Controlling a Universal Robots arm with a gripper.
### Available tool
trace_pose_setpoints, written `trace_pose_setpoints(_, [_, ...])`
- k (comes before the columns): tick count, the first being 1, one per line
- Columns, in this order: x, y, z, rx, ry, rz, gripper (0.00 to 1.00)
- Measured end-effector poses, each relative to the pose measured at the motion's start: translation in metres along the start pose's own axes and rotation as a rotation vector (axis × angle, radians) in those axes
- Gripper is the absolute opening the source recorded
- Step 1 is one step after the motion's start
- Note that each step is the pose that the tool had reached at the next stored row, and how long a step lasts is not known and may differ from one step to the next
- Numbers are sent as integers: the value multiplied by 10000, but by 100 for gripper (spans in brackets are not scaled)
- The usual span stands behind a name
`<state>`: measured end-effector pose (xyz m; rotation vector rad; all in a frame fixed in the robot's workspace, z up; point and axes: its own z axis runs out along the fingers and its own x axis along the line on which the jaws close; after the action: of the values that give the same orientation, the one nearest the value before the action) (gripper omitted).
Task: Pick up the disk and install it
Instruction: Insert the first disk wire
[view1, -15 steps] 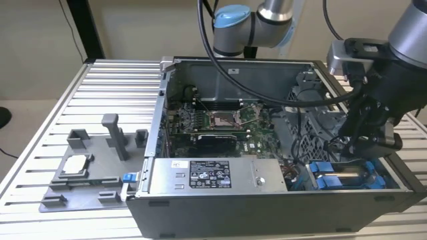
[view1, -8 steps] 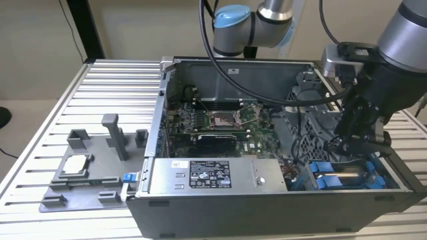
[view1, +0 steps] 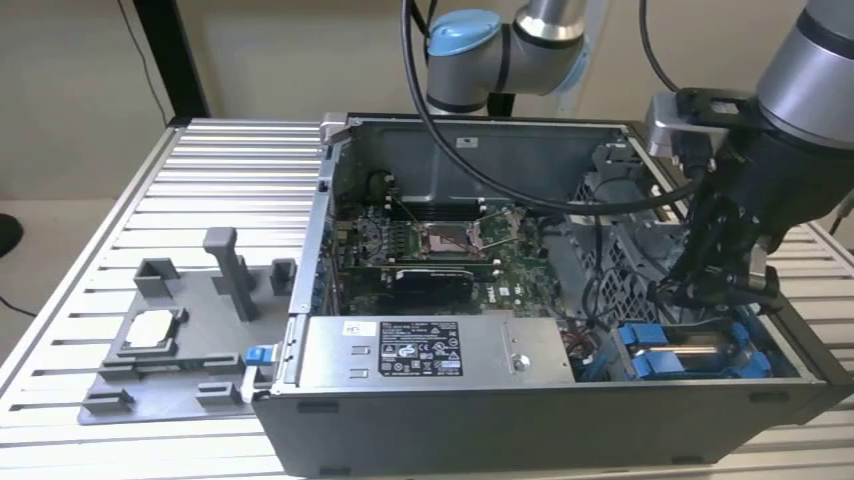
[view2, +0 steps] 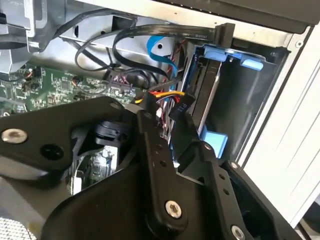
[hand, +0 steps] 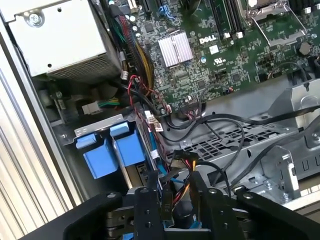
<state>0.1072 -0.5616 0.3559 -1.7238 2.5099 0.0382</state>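
Disk (view1: 697, 352) in its bright blue carrier, seated in the drive bay (view2: 250, 100) at the corner of the open computer case (view1: 534, 430), toward the exterior view's right; silver face framed by blue on both sides. Just above it in the exterior view, black end effector (view1: 721, 290), lowered inside the case, fingers parted to a narrow gap.

In the second wrist view, end effector (view2: 164, 120) just beside the disk (view2: 209, 90), with red and yellow wires (view2: 167, 94) seen through the gap. In the first wrist view, end effector (hand: 175, 177) with a black cable connector (hand: 181, 164) in line with the gap; touching or not, cannot tell. Two blue carrier tabs (hand: 102, 156) near the fingers (hand: 148, 205), close against the case wall.

Further out: green motherboard (view1: 454, 245) at the bottom of the case, and a large silver power supply (view1: 414, 350) with a black-and-white label along the case's front wall. Well apart, toward the exterior view's left, grey fixture (view1: 200, 340) on the slatted metal table (view1: 214, 180), with a small silver chip (view1: 150, 330) lying on it.
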Motion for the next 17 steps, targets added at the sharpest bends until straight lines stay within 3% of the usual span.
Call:
trace_pose_setpoints(9, [-1, 0, -2, -10, 15, 8, 0])
trace_pose_setpoints(11, [-2, -3, -3, -24, 65, 6, 0])
trace_pose_setpoints(12, [-3, -7, -3, -42, 138, 5, 0])
trace_pose_setpoints(15, [3, -37, -2, -165, 606, -3, 0])
trace_pose_setpoints(16, [2, -45, -2, -180, 723, -24, 0])
trace_pose_setpoints(17, [0, -51, 2, -184, 789, -77, 0])
